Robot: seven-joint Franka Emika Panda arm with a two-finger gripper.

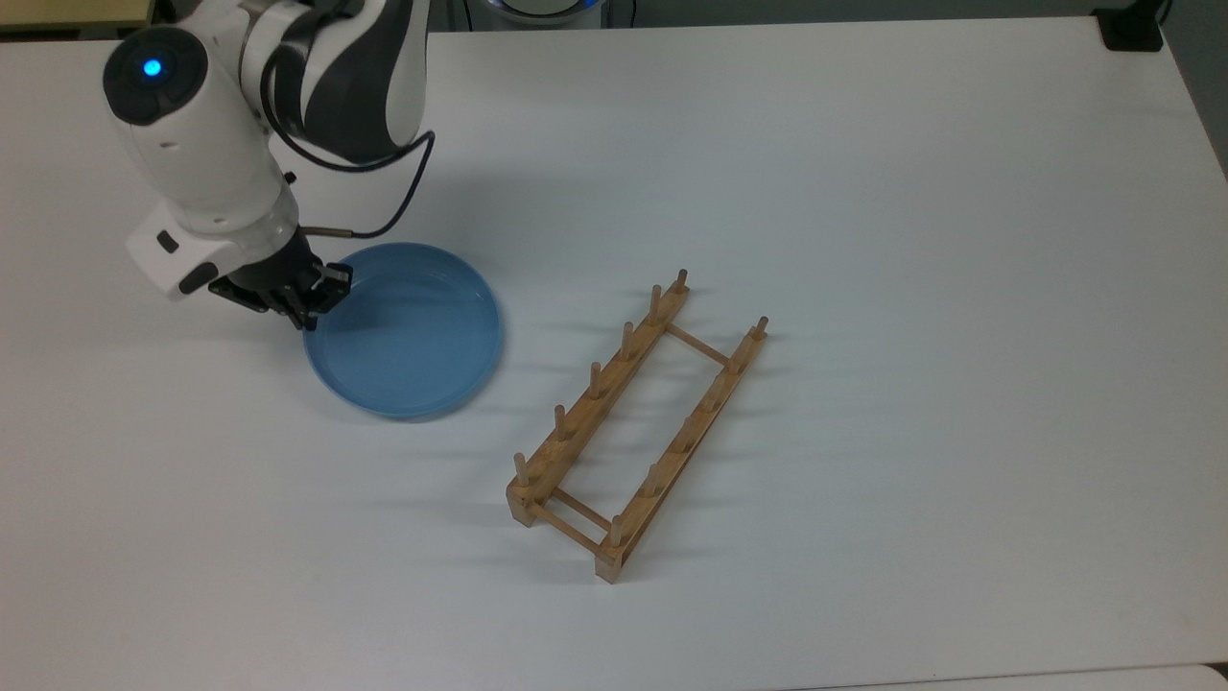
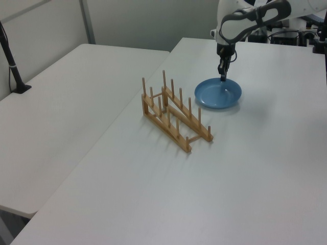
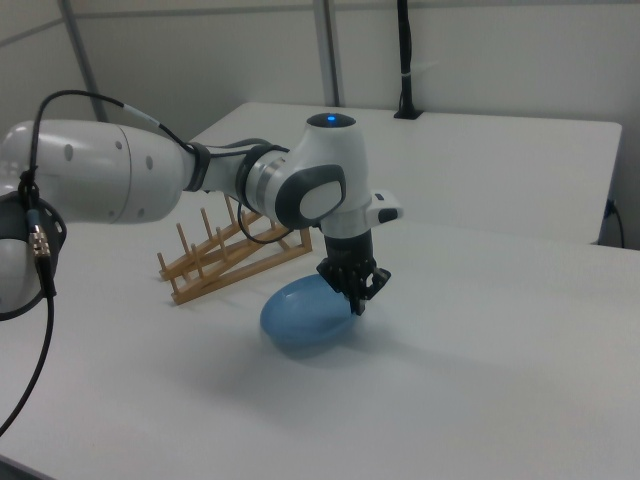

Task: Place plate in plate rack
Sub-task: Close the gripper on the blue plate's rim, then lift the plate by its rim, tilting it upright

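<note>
The round light-blue plate hangs from my gripper, which is shut on the rim at the top view's left. In the right view the plate is tilted, its far side drooping toward the table while the gripper holds the raised side. The left view has the plate under the gripper. The wooden plate rack stands empty on the table to the top view's right of the plate, a short gap apart. It appears again as the plate rack and behind the plate as the plate rack.
The white table spreads wide around the rack. A black clamp base sits at the top view's upper right corner. A second white table with a black post adjoins in the left view.
</note>
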